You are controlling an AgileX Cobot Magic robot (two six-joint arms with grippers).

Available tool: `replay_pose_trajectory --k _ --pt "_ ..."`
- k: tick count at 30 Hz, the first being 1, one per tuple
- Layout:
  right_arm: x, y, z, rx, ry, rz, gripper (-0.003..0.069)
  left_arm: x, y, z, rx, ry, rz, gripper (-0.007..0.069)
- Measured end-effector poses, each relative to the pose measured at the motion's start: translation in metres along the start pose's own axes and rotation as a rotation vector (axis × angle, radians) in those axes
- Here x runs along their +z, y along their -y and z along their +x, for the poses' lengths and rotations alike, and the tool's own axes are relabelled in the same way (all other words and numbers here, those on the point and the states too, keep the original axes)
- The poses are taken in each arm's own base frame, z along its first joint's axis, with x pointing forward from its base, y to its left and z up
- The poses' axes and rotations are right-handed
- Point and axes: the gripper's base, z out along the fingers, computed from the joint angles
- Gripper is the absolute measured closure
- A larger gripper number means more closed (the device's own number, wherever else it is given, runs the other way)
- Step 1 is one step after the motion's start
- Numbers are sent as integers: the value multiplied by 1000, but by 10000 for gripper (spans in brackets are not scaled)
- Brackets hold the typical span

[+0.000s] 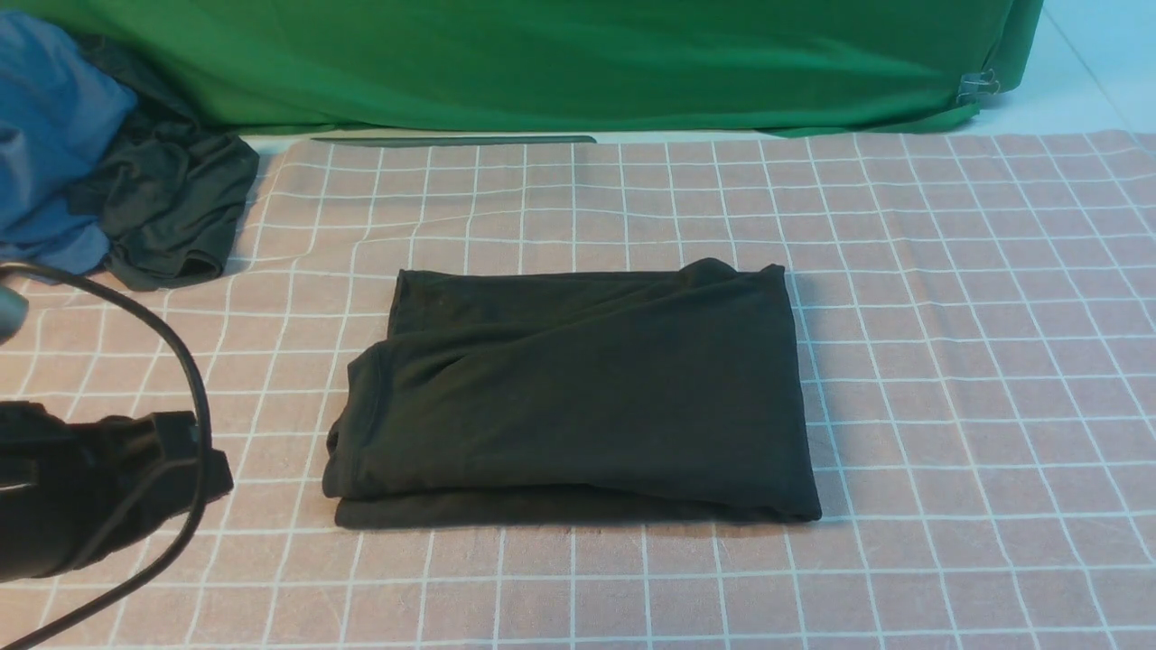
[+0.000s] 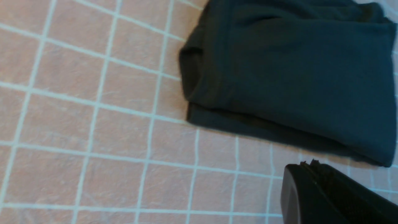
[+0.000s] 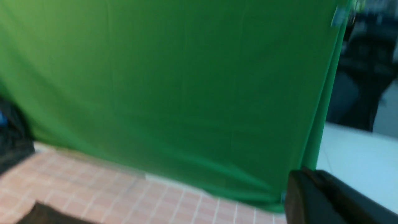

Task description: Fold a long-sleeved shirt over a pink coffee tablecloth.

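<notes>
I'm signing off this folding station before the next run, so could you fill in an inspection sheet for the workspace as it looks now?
Surface: pink checked tablecloth lies fairly flat, with light wrinkles.
Job's things: black shirt folded into a rough rectangle mid-cloth; a lower layer sticks out along the near edge.
Clutter: blue garment and small dark garment bunched at the far left corner.
Grippers: left pincer shut, empty, off the shirt's corner; right pincer shut, empty, raised and facing the backdrop.
Cables: black cable loops over the left arm.
Surroundings: green backdrop behind, metal clip at its right edge.
</notes>
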Motion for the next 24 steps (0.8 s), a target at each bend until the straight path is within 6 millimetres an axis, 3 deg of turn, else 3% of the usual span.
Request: replay_pose_trajectory --k 4,6,13,19,24 --pt "-14 -4 24 -3 113 -7 615 -21 9 7 71 89 26 611" --pt "-16 -5 33 -4 116 -9 602 -40 17 16 142 175 48 611" --pt "-16 -5 35 -4 121 -10 509 -93 36 57 249 433 140 611" --pt "-16 -5 35 -6 121 -9 471 -112 40 76 295 568 168 611" --pt "-16 -5 35 -7 121 -6 462 -115 40 79 300 589 173 611"
